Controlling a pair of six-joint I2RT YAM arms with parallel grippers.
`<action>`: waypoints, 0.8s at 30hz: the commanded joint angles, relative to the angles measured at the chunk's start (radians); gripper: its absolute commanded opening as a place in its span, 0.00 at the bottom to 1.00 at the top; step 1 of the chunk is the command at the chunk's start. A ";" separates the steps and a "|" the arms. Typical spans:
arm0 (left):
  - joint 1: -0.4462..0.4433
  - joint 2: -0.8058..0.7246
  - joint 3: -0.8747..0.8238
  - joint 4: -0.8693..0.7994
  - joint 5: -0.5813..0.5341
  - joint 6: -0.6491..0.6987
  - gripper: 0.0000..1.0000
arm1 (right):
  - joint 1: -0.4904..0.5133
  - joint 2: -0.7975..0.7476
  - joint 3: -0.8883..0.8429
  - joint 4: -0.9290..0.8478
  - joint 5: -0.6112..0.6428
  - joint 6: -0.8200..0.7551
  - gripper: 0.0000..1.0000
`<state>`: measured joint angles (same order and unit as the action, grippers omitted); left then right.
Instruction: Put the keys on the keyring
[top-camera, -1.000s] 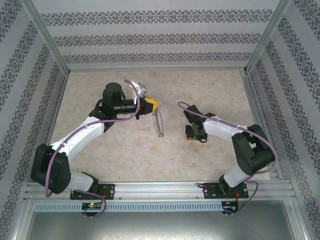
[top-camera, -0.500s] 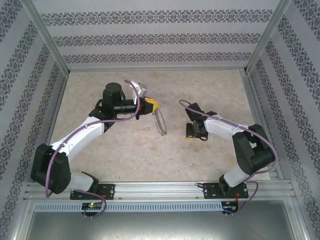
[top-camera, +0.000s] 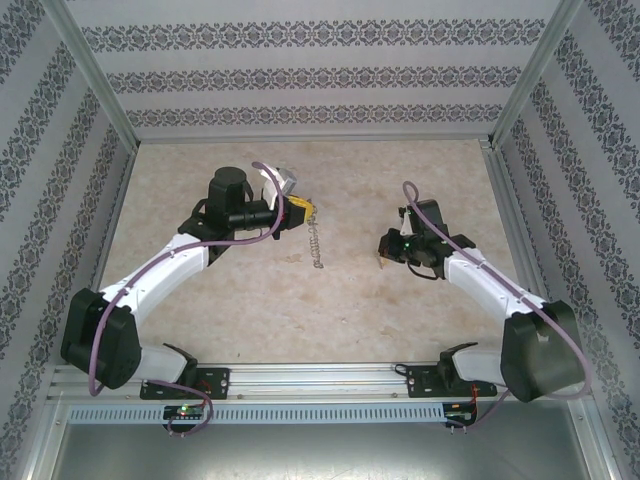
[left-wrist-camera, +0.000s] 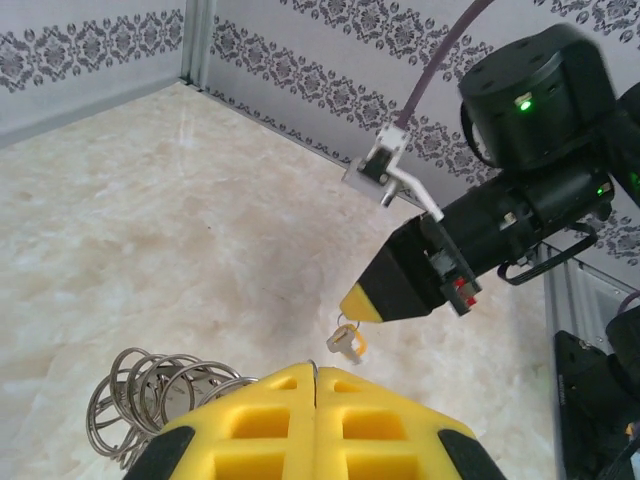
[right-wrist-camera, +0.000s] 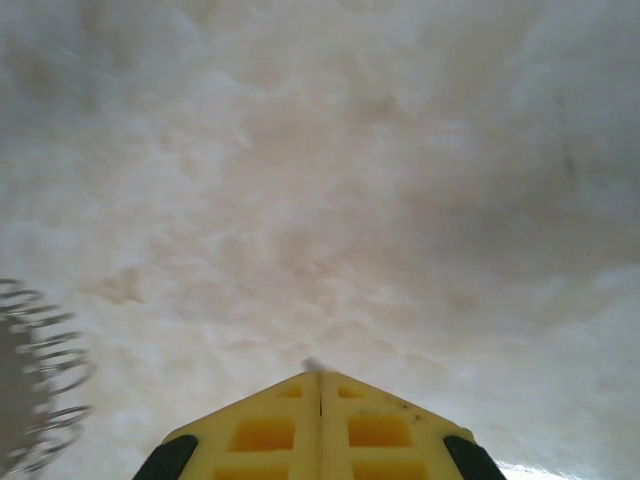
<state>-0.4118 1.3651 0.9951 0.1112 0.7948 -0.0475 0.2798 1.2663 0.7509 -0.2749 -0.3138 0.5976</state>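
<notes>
My left gripper (top-camera: 303, 211) is shut on the thin wire of the keyring (top-camera: 318, 247), which hangs below it above the table. In the left wrist view the left gripper (left-wrist-camera: 317, 372) pinches that wire, and the keyring's (left-wrist-camera: 150, 400) silvery loops bunch at lower left. The right gripper (top-camera: 383, 253) is lifted off the table to the right of the ring, apart from it. It (left-wrist-camera: 362, 303) is shut on the key (left-wrist-camera: 347, 342), a small orange-headed one dangling from its tip. A silvery bit (right-wrist-camera: 312, 365) pokes out between the right gripper's (right-wrist-camera: 320, 376) shut fingers.
The pale marble-look table (top-camera: 240, 290) is fenced by patterned walls (top-camera: 300, 80) and metal corner posts (top-camera: 95, 75). A blurred keyring (right-wrist-camera: 40, 390) sits at the left edge of the right wrist view. The aluminium rail (top-camera: 320, 378) holds both arm bases.
The right gripper shut on the key and lifted from the table, its arm swinging outward. The hanging keyring turned from slanted to nearly edge-on; the left arm barely moved.
</notes>
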 joint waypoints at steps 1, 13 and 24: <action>-0.011 -0.054 0.006 0.003 -0.008 0.045 0.00 | -0.025 -0.048 -0.021 0.169 -0.140 0.058 0.00; -0.018 -0.060 -0.005 0.064 0.139 0.083 0.00 | -0.062 -0.033 0.014 0.569 -0.356 0.060 0.00; -0.026 -0.041 0.017 0.071 0.192 0.121 0.00 | -0.064 -0.021 0.049 0.804 -0.534 0.027 0.00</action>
<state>-0.4244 1.3396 0.9920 0.1200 0.9401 0.0448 0.2241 1.2499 0.7605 0.4160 -0.7555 0.6521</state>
